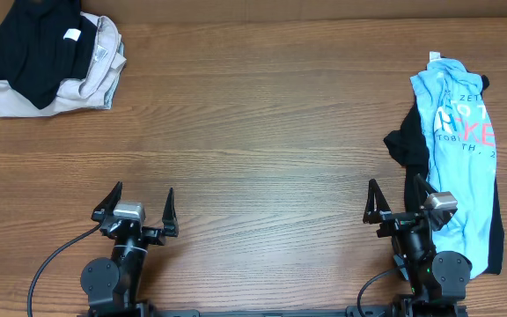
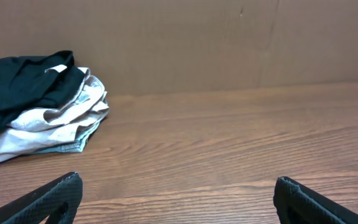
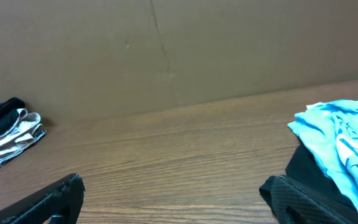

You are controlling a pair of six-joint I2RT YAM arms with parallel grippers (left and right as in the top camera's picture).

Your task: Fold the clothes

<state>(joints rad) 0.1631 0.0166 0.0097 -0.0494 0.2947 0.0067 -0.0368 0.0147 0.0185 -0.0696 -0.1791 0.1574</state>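
Blue T-shirt lies crumpled on black garment, table right side; left gripper and right gripper spread wide, empty.

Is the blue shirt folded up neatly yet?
No, not folded. The blue shirt lies rumpled and bunched, edges uneven, draped over a black garment on the right.

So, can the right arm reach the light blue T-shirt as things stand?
Probably yes: the T-shirt lies just beside the open right pincer, atop a black garment, with nothing between them.
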